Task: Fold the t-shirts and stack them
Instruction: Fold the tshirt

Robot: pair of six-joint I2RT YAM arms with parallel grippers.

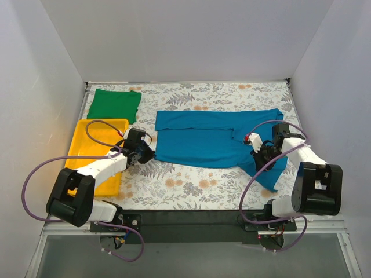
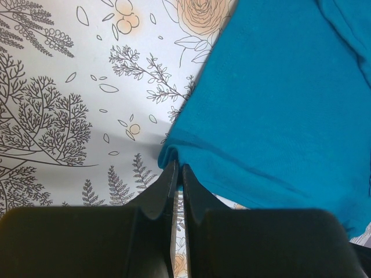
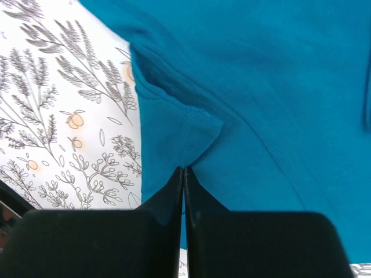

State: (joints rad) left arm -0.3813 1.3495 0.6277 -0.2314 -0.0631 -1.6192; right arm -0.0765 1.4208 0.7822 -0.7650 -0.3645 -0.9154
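A plain teal-blue t-shirt (image 1: 203, 139), doubled lengthwise into a lightly creased band, lies across the middle of the floral surface (image 1: 191, 185), its long axis running left to right and one sleeve trailing toward the near right corner. The left hand (image 2: 177, 169) is clamped on the shirt's near-left corner, while the right hand (image 3: 184, 172) is pinched tight on a fold near the sleeve. A bright green t-shirt (image 1: 115, 105) sits folded flat at the far-left corner, just beyond a yellow tray (image 1: 78, 147).

A robotics lab test cell: plain white panels (image 1: 174, 35) box in a floral-covered table (image 1: 191, 188) with two cabled robot arms (image 1: 101, 167) bolted at its near edge.
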